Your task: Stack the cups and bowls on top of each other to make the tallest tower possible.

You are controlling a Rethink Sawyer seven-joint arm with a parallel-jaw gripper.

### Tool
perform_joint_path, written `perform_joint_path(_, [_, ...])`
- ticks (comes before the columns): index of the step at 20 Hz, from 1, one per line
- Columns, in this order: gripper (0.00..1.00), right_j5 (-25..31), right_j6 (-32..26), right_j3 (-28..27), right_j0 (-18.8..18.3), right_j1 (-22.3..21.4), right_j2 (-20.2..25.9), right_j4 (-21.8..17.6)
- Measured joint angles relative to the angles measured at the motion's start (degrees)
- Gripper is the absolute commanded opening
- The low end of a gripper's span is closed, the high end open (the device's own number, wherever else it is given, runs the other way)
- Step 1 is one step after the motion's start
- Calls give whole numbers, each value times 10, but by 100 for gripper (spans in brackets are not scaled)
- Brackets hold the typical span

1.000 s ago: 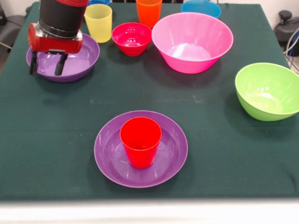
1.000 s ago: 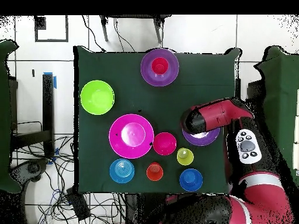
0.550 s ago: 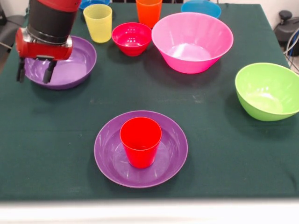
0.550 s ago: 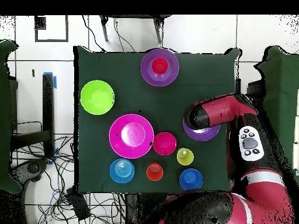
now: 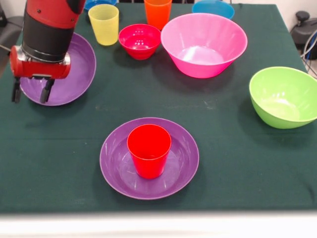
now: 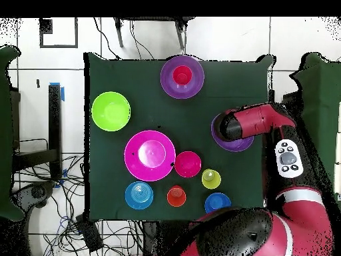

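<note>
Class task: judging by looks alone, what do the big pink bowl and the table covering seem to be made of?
The pink bowl looks like glossy moulded plastic: bright highlights, thin even rim, slightly translucent wall. The green table covering looks like matte cloth, possibly felt: no shine, faint creases.

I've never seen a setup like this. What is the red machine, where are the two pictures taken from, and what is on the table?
It is a red and black robot arm; its end effector hangs open at the rim of a tilted purple bowl. One camera faces the robot across the table, the other looks straight down. On the green cloth a red cup stands in a second purple bowl. Further back are a pink bowl, lime bowl, crimson bowl, yellow cup and orange cup.
</note>
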Motion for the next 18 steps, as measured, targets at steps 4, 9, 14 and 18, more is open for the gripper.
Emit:
perform_joint_path(4, [100, 6, -21, 4, -3, -5, 3, 9])
perform_joint_path(9, [100, 57, -51, 32, -2, -42, 3, 49])
perform_joint_path(14, [100, 123, -59, 55, 7, -86, 4, 77])
perform_joint_path(18, [100, 159, -59, 59, 14, -112, 4, 87])
